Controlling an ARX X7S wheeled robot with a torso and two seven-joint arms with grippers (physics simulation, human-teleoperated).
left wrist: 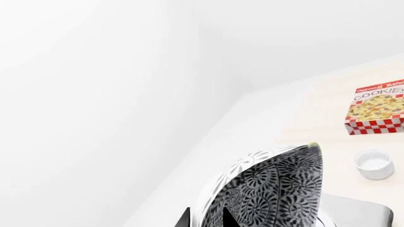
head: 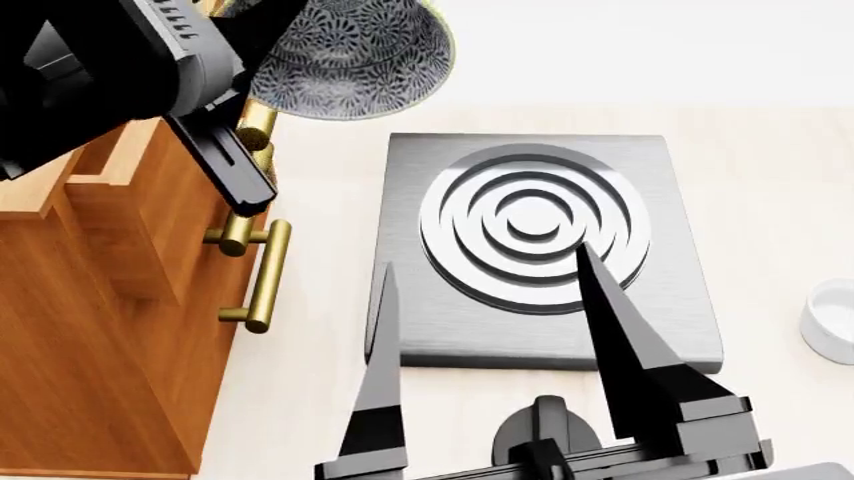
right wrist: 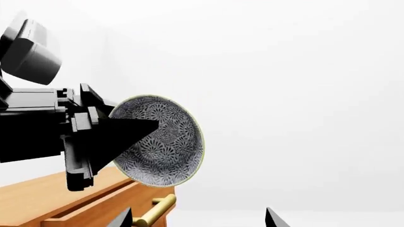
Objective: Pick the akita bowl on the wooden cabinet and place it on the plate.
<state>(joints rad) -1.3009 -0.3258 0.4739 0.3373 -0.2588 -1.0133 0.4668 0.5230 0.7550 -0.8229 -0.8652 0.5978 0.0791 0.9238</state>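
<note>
The akita bowl (head: 354,60), dark with a fine white flower pattern, hangs tilted in the air beside the top of the wooden cabinet (head: 120,300). My left gripper (left wrist: 205,218) is shut on its rim, one finger inside and one outside. From the right wrist view the bowl (right wrist: 164,142) shows its underside, with the left gripper (right wrist: 148,125) pinching it above the cabinet (right wrist: 75,198). My right gripper (head: 485,256) stands open and empty, high over a grey slab. The plate is out of view.
A grey slab with raised concentric rings (head: 534,230) lies on the pale table right of the cabinet. A small white cup (head: 834,320) sits at the right edge. A cookies box (left wrist: 379,106) lies further off. Brass handles (head: 254,275) stick out from the cabinet.
</note>
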